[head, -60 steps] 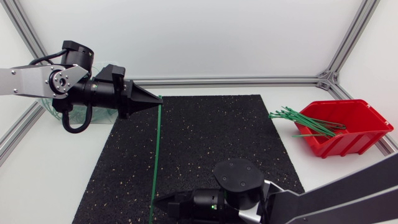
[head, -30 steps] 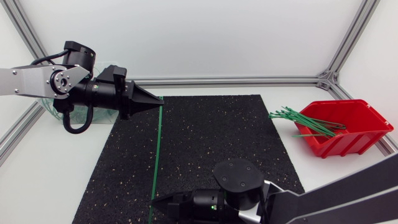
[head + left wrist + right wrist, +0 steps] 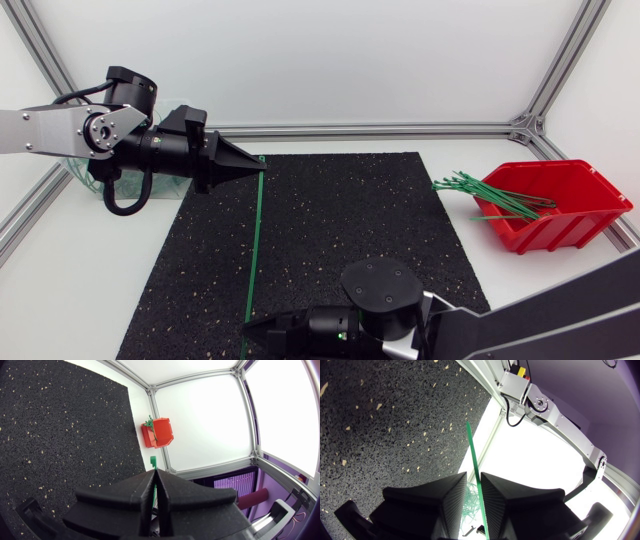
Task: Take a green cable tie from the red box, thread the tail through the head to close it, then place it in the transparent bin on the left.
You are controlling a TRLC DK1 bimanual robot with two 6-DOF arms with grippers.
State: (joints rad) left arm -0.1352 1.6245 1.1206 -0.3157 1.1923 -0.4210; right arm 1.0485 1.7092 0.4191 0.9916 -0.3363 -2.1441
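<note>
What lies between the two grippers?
In the head view, a green cable tie runs straight from the left gripper to the right gripper, over bare black mat.

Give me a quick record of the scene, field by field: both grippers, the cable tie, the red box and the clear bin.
left gripper: shut on the cable tie's far end, at the mat's far edge
right gripper: shut on its near end
cable tie: straight, stretched between the two grippers over the black mat; not yet looped
red box: at the right, off the mat, with spare ties sticking out
transparent bin: at the left, mostly hidden behind the left arm
</note>
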